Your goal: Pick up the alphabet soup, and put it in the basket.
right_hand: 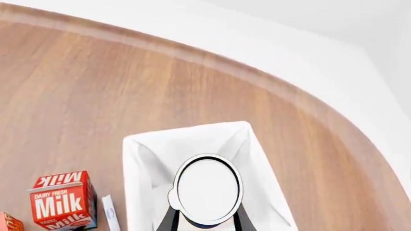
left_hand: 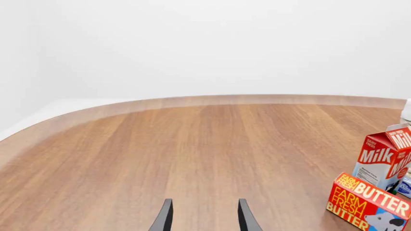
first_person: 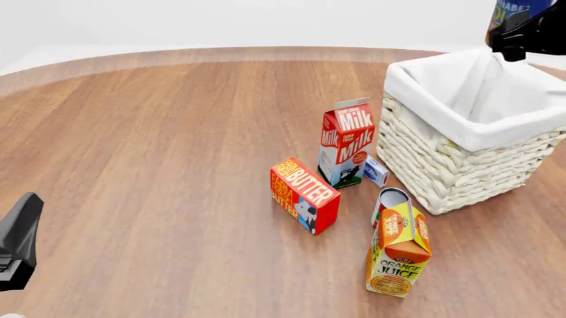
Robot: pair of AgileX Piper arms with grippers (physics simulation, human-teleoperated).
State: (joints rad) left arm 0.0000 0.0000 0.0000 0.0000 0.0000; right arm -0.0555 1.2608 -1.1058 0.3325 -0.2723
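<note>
**Can held above basket**

Your right gripper (right_hand: 204, 222) clamps the alphabet soup (right_hand: 208, 189) between its fingers, directly over the lined interior of the basket (first_person: 468, 136). Beside the basket stand the milk carton (first_person: 346, 142), butter box (first_person: 303, 194) and orange juice carton (first_person: 398, 250). Your left gripper (left_hand: 204, 216) is spread apart, holding nothing.

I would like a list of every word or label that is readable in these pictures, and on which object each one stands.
"Milk", "DAIRY FRESH": red milk carton.
"FARM FRESH BUTTER": red butter box.
"ORANGE JUICE": orange juice carton.
Yellow letters, cut off by the picture's edge, not readable: alphabet soup, held in the right gripper above the basket.
Too small to read: small blue-and-white box; fine print on the milk carton.
</note>
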